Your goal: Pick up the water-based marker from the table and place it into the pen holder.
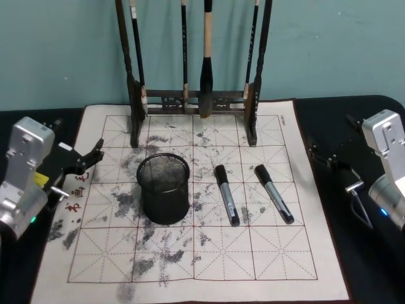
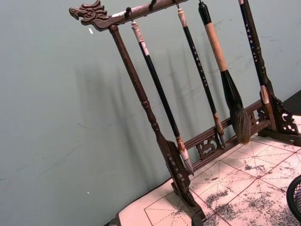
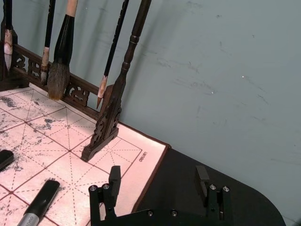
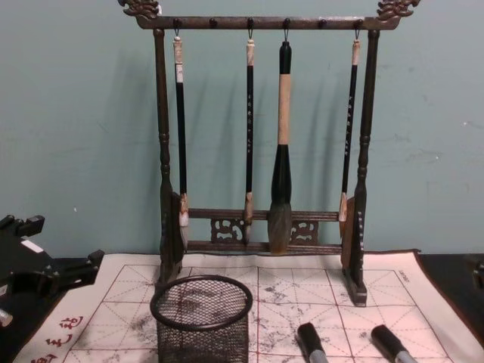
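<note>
Black surface (image 1: 373,266) carries a pale mat (image 1: 190,266) with a red grid and many ink stains, and all the task's things are on this mat. Nearest to the robot stands the holder (image 1: 163,190), upright, a little to the left of the mat's middle; I see nothing inside it. Just to its right lie two markers, flat and almost parallel, caps pointing away from the robot: the left marker (image 1: 226,194), near the holder but not touching it, and the right marker (image 1: 273,193) beside it, a small gap between them. Which of the two is meant, I cannot say.

At the left edge of the mat hangs the left gripper (image 4: 60,242), its jaws spread and holding nothing. At the opposite side, over the dark surface just off the mat, is the right gripper (image 3: 157,176), jaws also spread and empty, closer to the markers than the left one.

Farther back stands the rack (image 1: 193,95) with four brushes (image 4: 281,151) hanging, and behind it a green wall (image 1: 329,44).

My judgement: no part of the task is done. Both markers lie on the mat, and no jaws touch them. Reaching, grasping, lifting, carrying over the holder's rim and letting go are all left.
</note>
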